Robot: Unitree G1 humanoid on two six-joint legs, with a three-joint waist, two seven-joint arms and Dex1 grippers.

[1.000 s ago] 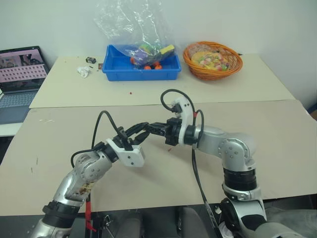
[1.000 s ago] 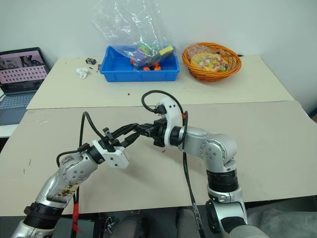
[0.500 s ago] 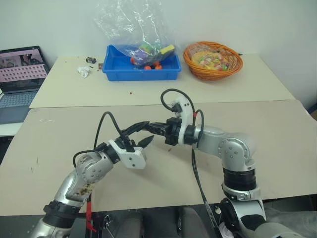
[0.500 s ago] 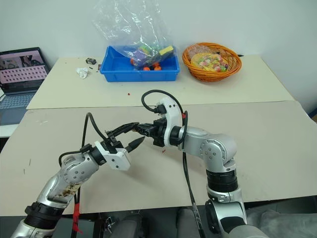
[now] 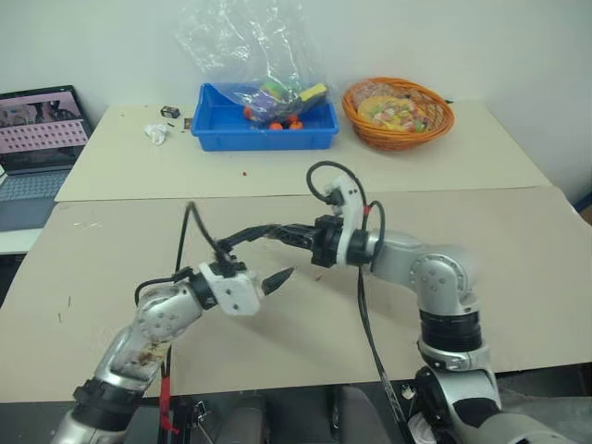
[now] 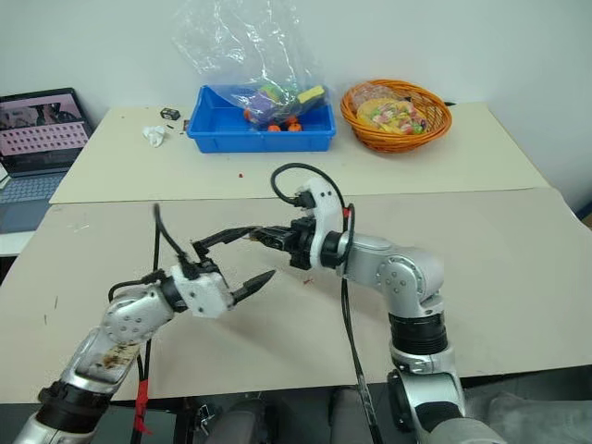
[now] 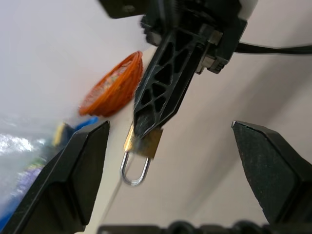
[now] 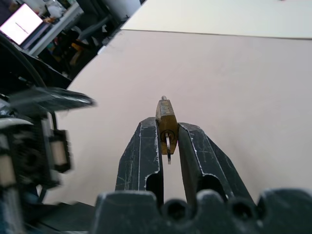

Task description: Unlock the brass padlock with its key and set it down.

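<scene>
The brass padlock [image 8: 166, 121] sits pinched in my right jaws [image 8: 168, 141], held up above the tabletop [image 5: 518, 240] near its middle, its silvery shackle closed and pointing away from my grip. The key [image 8: 167, 147] sticks in its bottom end, back between my two right fingers. My left jaws [image 5: 268, 254] stand wide apart, grasping nothing, just left of the padlock, one finger on either side of it and touching neither.

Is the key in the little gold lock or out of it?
In. The right wrist view shows the key sticking out of the brass padlock, which the right gripper pinches.
</scene>
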